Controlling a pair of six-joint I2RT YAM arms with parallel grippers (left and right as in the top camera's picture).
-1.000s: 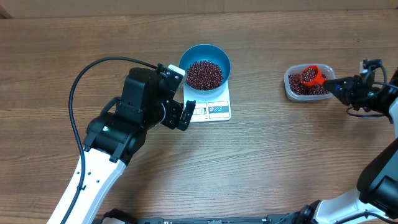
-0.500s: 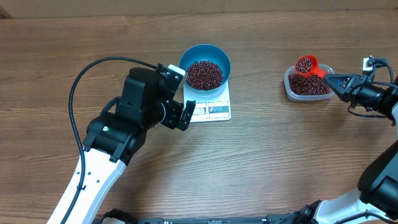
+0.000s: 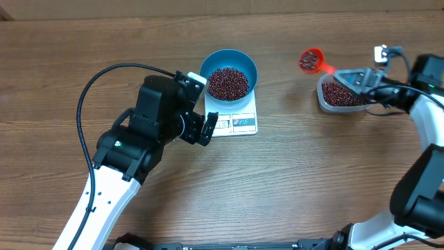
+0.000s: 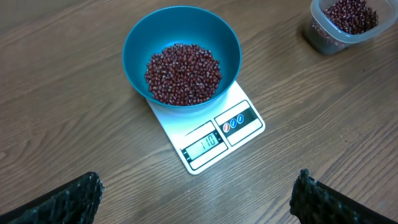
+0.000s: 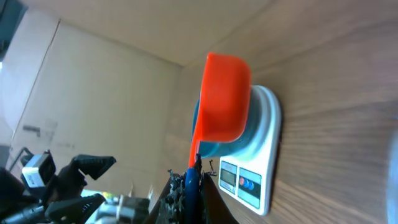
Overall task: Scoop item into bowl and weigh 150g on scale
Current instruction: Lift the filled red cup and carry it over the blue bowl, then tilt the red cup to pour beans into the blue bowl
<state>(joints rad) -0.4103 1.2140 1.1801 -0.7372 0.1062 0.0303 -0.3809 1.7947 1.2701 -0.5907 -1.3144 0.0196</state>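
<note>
While guarding beans [image 3: 309, 61] from spilling, holding 1 scoop [image 3: 313, 63] level in the closed right gripper [image 3: 355, 78], and holding left gripper [image 3: 208, 128] open by scale [image 3: 243, 123].

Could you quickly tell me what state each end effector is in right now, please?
Left end effector: open, holding nothing.
Right end effector: closed on the handle of the red scoop.
</note>
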